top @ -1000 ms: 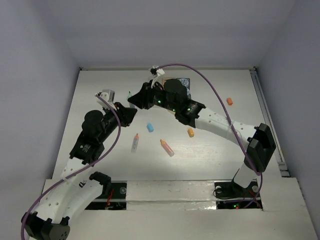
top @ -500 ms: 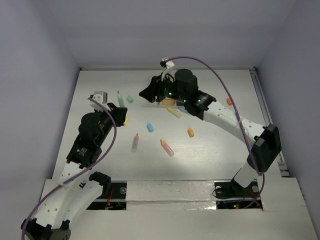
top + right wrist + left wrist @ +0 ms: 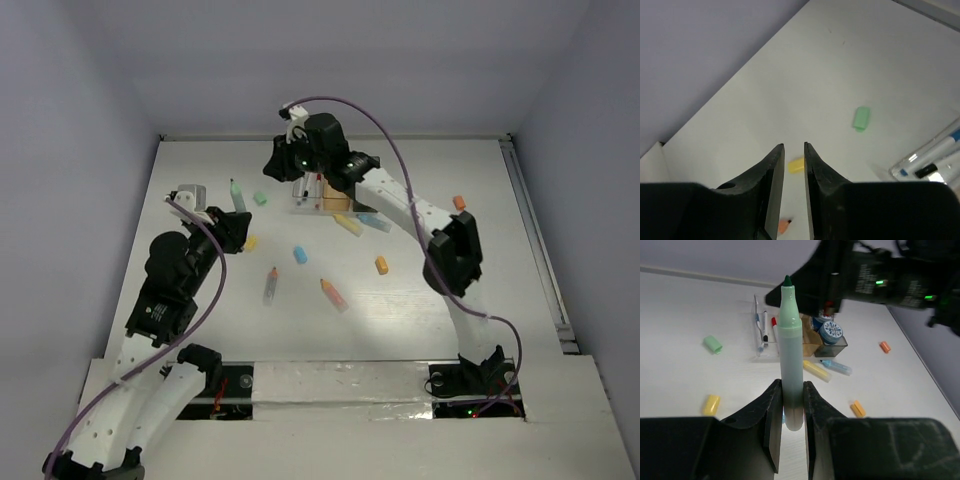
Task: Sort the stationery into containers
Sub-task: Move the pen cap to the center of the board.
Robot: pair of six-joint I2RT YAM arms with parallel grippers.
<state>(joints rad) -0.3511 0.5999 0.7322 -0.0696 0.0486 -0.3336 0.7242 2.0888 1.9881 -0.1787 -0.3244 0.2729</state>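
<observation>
Swung back since a second ago, the right gripper (image 3: 273, 163) hangs at ten o'clock of the row of translucent plastic bins (image 3: 322, 197), jaws narrowly parted, empty. The left gripper (image 3: 791, 390) clamps an uncapped pale-green marker (image 3: 790, 335) at their nine o'clock.

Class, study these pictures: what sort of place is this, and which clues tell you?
Probably a robotics lab test cell: a white table boxed in by plain grey walls, a left arm and right arm bolted at its near edge, markers scattered as practice items.
</observation>
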